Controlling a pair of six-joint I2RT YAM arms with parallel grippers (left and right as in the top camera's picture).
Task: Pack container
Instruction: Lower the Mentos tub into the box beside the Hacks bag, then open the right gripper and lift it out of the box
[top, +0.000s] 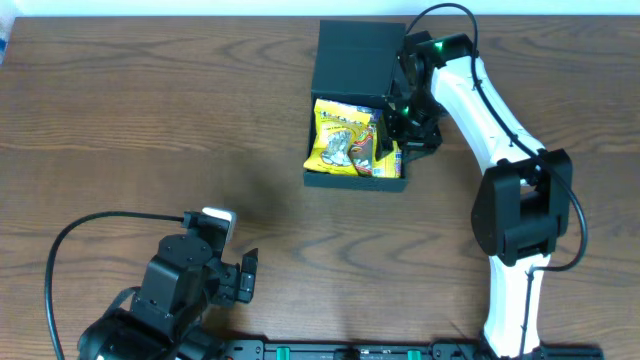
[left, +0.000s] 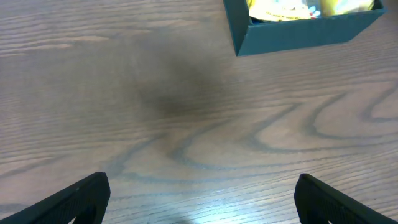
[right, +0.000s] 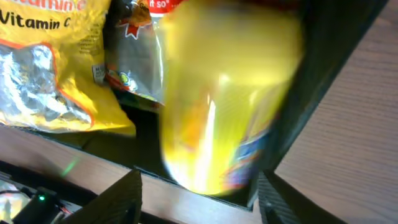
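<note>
The dark teal container (top: 355, 183) stands open at the back centre of the table, its flap lid (top: 355, 55) folded back. Inside lie a large yellow packet (top: 338, 135) and a darker packet (top: 378, 140). My right gripper (top: 408, 125) hovers over the box's right side. In the right wrist view its fingers (right: 199, 199) are apart, and a blurred yellow item (right: 224, 93) is between them, beside the yellow Vitamin C packet (right: 43, 62). My left gripper (top: 245, 275) is open and empty at the front left. The left wrist view shows its fingers (left: 202, 199) over bare wood.
The wooden table (top: 150, 130) spreads all round. The container's front corner (left: 298, 37) shows at the top right of the left wrist view. The right arm (top: 510, 200) reaches in from the front right. A black cable (top: 80, 230) loops by the left arm.
</note>
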